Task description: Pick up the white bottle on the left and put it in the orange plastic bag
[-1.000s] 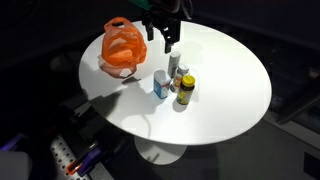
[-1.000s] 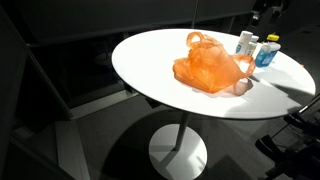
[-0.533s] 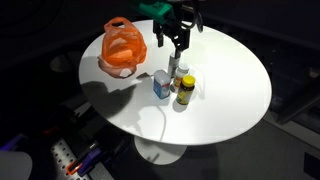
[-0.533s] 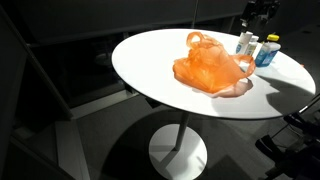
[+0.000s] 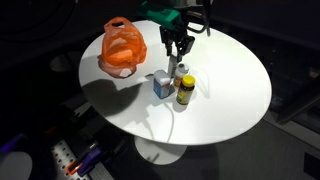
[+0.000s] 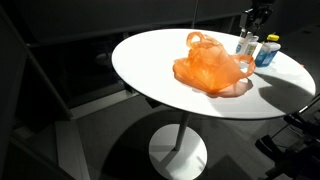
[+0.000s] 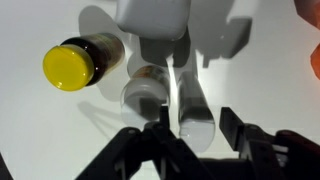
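Wrist view: the smooth white cylindrical plastic bottle [image 7: 197,100] is seen standing on the round white bench [image 7: 40,130], between the partly closed jaws of the black gripper [image 7: 192,125]; contact cannot be told. Just beside it are a second white-capped bottle [image 7: 145,90] and a dark bottle with a glossy yellow cap [image 7: 70,65]. The reach-and-grasp step is judged in hand; nothing is lifted yet. Next, the jaws should be lowered and closed on the rigid round body, with the neighbours avoided. The crinkled translucent orange plastic bag [image 5: 122,48] is seen in an exterior view, slumped near the cluster.
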